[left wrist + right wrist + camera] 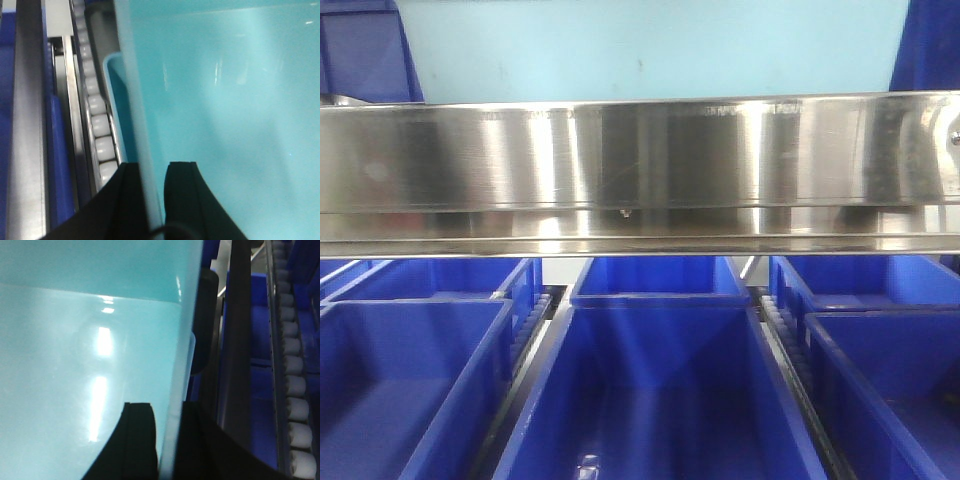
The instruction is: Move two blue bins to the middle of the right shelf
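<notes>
My left gripper (154, 169) is pinching the left wall of the light blue bin (225, 125). One black finger (127, 200) sits outside that wall and the other inside, with the thin wall pressed between them. Just left of the wall a second pale rim (111, 75) shows. I cannot tell whether it belongs to another bin nested with this one. Further left a roller track (95, 120) of white rollers runs away from me, and beyond it stands a grey steel upright (27, 125) with dark blue plastic beside it.

In the front view the light blue bin (650, 40) fills the space above the shelf's steel rail (640, 170), which runs straight across. Under the rail, dark blue bins stand in three lanes: one on the left (400, 380), one in the middle (660, 400) and one on the right (890, 380). More bins stand behind each of them.

My right gripper (167, 412) is clamped on the bin's right wall (180, 350), again with one finger on each side. The pale inside of the bin (75, 370) spreads to the left. To the right are a grey post (237, 340), dark blue bins and another roller track (295, 390).
</notes>
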Robot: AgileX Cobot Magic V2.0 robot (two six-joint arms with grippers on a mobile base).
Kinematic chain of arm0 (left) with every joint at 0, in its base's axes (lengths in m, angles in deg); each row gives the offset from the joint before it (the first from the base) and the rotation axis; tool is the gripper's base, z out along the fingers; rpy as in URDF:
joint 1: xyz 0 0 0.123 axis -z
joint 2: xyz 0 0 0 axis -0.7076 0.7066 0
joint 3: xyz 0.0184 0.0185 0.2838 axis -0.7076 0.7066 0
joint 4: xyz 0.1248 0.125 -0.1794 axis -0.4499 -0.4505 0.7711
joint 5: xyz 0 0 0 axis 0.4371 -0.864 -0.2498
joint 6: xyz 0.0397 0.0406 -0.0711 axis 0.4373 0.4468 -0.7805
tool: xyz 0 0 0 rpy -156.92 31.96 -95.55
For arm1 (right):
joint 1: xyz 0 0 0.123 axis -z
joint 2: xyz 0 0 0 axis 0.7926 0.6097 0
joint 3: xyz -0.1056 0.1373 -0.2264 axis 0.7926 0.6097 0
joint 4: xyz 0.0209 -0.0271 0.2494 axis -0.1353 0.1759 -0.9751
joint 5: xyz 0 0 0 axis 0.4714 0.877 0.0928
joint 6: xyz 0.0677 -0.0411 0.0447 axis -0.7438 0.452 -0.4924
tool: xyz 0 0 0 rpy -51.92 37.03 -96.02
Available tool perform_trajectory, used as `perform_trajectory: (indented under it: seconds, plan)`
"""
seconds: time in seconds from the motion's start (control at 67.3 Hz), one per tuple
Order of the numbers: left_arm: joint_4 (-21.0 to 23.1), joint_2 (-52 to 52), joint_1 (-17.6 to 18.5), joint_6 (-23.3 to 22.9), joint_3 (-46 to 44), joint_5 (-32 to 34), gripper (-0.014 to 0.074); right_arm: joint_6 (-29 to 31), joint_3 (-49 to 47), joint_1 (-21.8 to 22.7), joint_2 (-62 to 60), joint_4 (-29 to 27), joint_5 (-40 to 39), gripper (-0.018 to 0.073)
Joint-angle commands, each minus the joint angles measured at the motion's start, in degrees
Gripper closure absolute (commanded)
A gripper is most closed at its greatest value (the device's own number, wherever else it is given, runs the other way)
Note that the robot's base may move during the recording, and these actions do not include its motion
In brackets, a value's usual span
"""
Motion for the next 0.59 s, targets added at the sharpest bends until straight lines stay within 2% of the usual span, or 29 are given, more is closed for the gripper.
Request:
perform_trajectory:
  seconds: [0.0,0.074,0.149,0.223,0.327,0.401,0.49,0.579]
  plan:
    - [4.1,0.0,0.7,0.3,-0.5,-1.1,0.0707,0.9,-0.5,-0.3,-0.1,-2.3,0.3,0.0711]
    - [3.8,0.0,0.7,0.3,-0.5,-1.0,0.0692,0.9,-0.5,-0.3,-0.1,-2.3,0.3,0.0694]
    - [3.4,0.0,0.7,0.3,-0.5,-1.0,0.0616,0.9,-0.5,-0.3,-0.1,-2.3,0.5,0.0606]
    - [3.4,0.0,0.7,0.4,-0.5,-1.0,0.0492,0.9,-0.5,-0.3,-0.1,-2.3,0.9,0.0452]
    - [3.4,0.0,0.7,0.4,-0.5,-1.0,0.0282,0.9,-0.5,-0.3,-0.1,-2.3,1.7,0.0160]
    - [3.4,0.0,0.7,0.4,-0.5,-1.0,0.0134,0.9,-0.5,-0.3,-0.2,-2.3,2.7,-0.0006]
    - [3.2,-0.1,0.7,0.9,-0.5,-1.0,0.0022,0.9,-1.1,-0.3,-0.2,-2.1,4.2,-0.0007]
    - [1.9,-0.5,0.7,0.9,-0.5,-1.0,-0.0013,0.9,-1.9,-0.3,-0.2,-1.4,5.7,0.0000]
